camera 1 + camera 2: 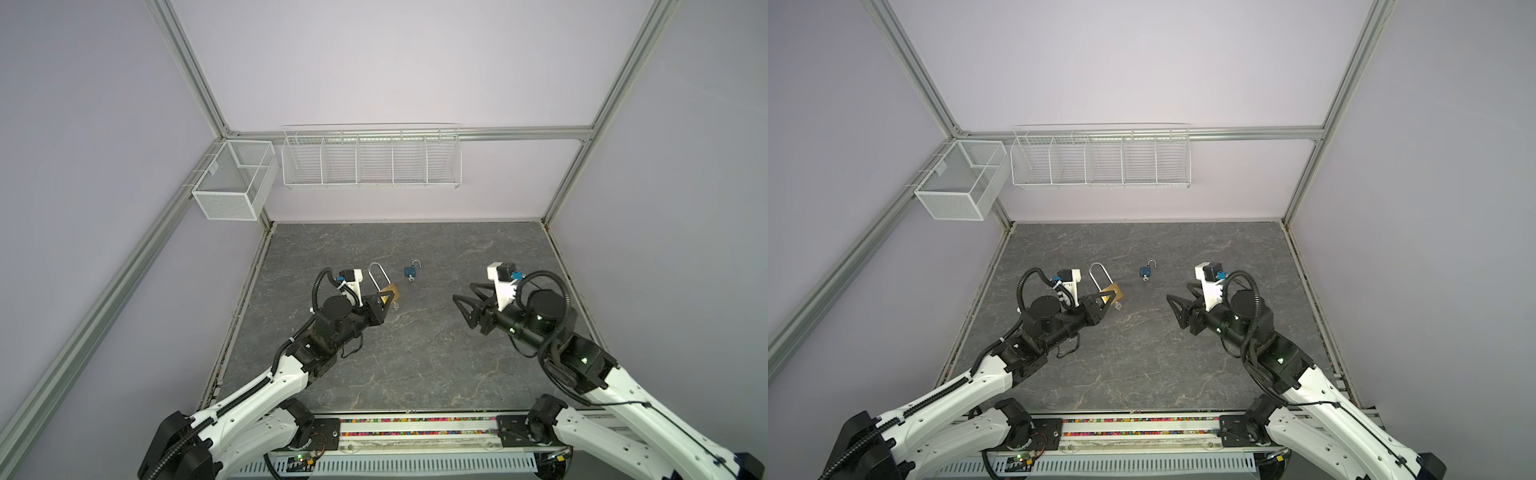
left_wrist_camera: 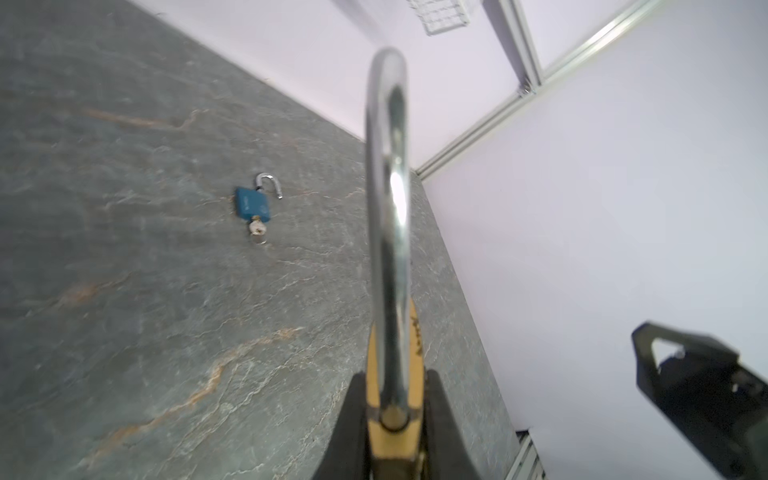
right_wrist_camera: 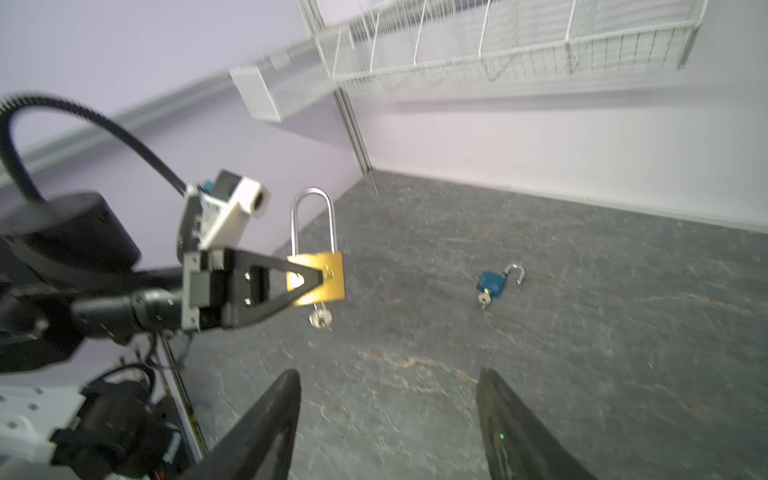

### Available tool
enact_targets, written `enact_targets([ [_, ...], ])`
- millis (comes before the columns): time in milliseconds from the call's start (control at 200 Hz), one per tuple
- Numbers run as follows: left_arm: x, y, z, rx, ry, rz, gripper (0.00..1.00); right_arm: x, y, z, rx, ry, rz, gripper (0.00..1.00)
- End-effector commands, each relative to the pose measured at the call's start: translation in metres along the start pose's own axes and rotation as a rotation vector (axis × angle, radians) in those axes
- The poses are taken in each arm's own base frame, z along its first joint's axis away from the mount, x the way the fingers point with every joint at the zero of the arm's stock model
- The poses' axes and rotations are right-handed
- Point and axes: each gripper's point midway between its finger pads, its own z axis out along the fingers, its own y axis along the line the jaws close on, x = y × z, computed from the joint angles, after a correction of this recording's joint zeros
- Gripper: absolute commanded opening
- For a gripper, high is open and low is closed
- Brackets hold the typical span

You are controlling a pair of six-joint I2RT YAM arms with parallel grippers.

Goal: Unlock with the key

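A brass padlock (image 3: pixel 328 270) with a long silver shackle (image 2: pixel 388 208) hangs above the grey table, upright, and both shackle legs reach its body. My left gripper (image 3: pixel 320 276) is shut on the brass body, which shows in both top views (image 1: pixel 392 291) (image 1: pixel 1115 292). A silver key (image 3: pixel 320 319) sticks out of the padlock's underside. My right gripper (image 3: pixel 388 374) stands open and empty, well to the right of the padlock (image 1: pixel 463 291) and apart from the key.
A small blue padlock (image 3: pixel 491 283) lies on the table (image 1: pixel 415 353) behind the grippers, shackle swung open, with its own key (image 2: pixel 257 228) in it. A white wire rack (image 1: pixel 372 160) hangs on the back wall, a mesh basket (image 1: pixel 232 180) on the left.
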Motion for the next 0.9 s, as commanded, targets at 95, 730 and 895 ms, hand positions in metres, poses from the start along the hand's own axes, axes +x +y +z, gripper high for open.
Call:
enact_targets([
  [95,-0.005,-0.018,0.003,0.097,-0.076,-0.378,0.00,0.039,0.011,0.029,0.044,0.121,-0.135,0.64],
  [730,0.013,-0.080,0.012,0.387,0.068,-0.428,0.00,0.065,0.039,0.075,-0.044,0.169,-0.134,0.38],
  [895,0.014,-0.084,0.008,0.383,0.078,-0.408,0.00,0.060,0.033,0.078,-0.003,0.165,-0.141,0.38],
])
